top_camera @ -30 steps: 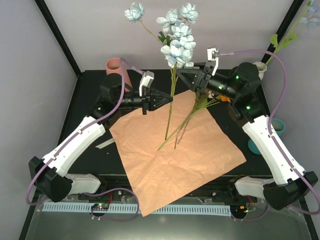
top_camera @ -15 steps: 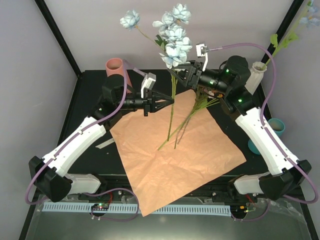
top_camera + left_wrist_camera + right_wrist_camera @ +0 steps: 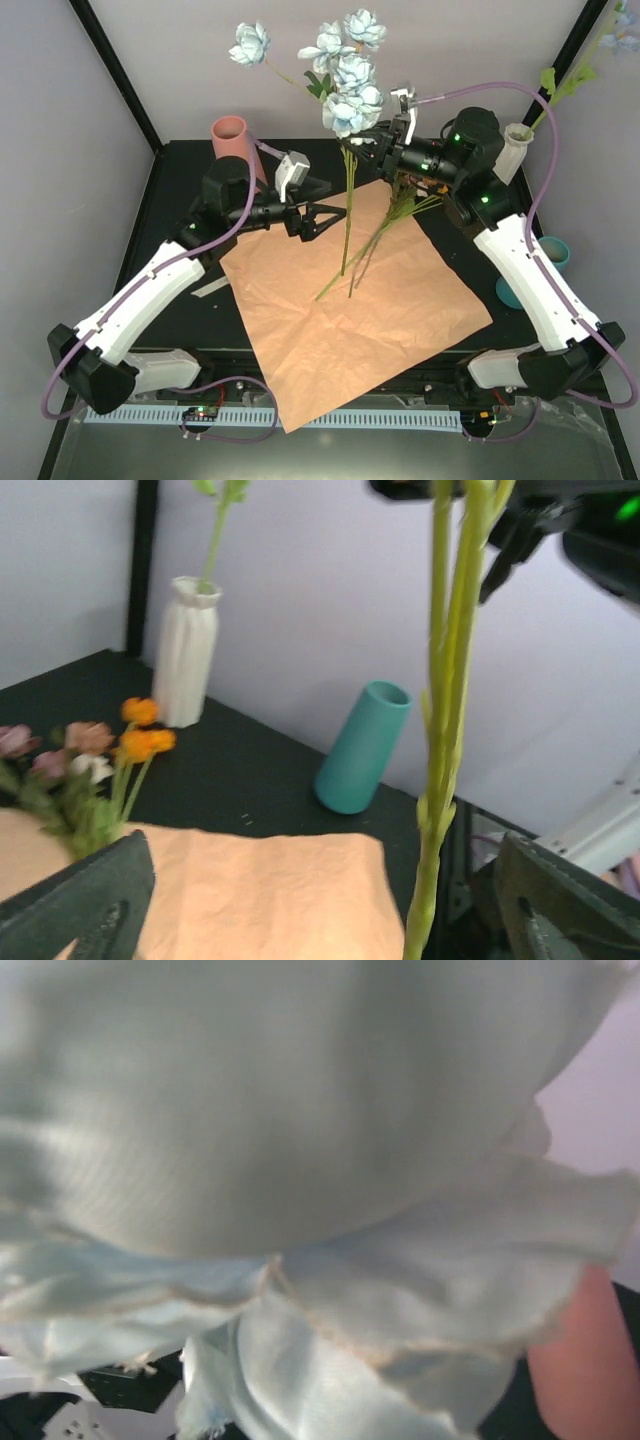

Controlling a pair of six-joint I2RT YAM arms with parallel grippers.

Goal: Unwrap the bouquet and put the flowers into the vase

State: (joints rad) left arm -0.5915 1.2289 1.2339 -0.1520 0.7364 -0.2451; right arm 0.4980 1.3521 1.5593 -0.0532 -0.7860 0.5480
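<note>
We hold the blue flowers [image 3: 345, 85] upright over the paper [image 3: 350, 320], right fingers [image 3: 378, 148] clamped on their stem [image 3: 440, 730] — left fingers [image 3: 75, 905] spread wide either side.

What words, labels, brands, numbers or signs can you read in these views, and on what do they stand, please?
None can be read: the white vase, teal vase, pink vase, paper sheet and flowers are unmarked.
A small circuit board at the near edge is too small to tell.

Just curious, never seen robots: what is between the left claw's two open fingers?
A green flower stem hangs between the left gripper's fingers, apart from both; the left wrist view shows it.
</note>
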